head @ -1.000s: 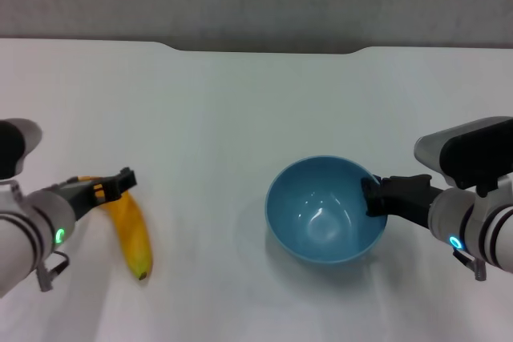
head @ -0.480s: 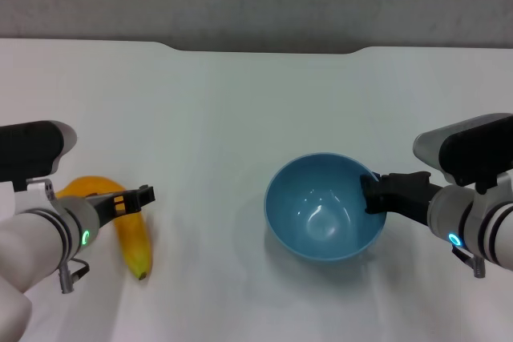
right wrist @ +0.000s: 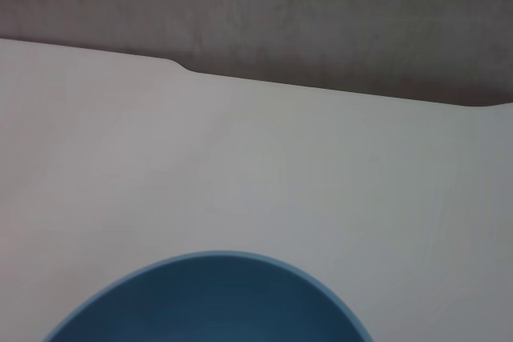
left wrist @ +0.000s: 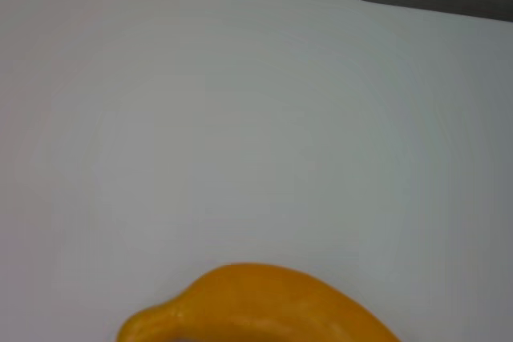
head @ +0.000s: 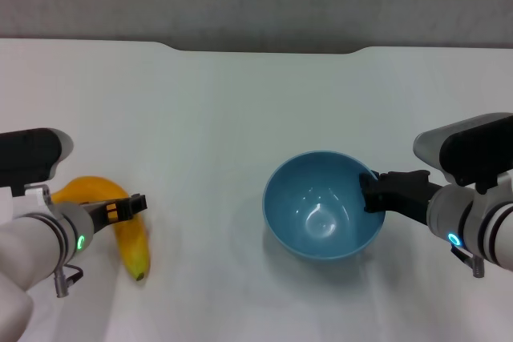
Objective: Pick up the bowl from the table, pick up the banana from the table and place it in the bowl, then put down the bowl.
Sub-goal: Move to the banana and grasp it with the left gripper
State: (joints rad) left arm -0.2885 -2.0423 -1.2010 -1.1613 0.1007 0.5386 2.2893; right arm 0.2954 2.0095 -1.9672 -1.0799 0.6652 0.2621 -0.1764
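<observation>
The light-blue bowl (head: 324, 205) is seen right of the middle of the head view, on the white table (head: 240, 118). Its right rim is pinched by the right gripper (head: 370, 192), whose fingers are closed on it. The yellow banana (head: 120, 222) lies at the lower left. The left gripper (head: 132, 204) is placed over it; how far its fingers are spread cannot be told.
</observation>
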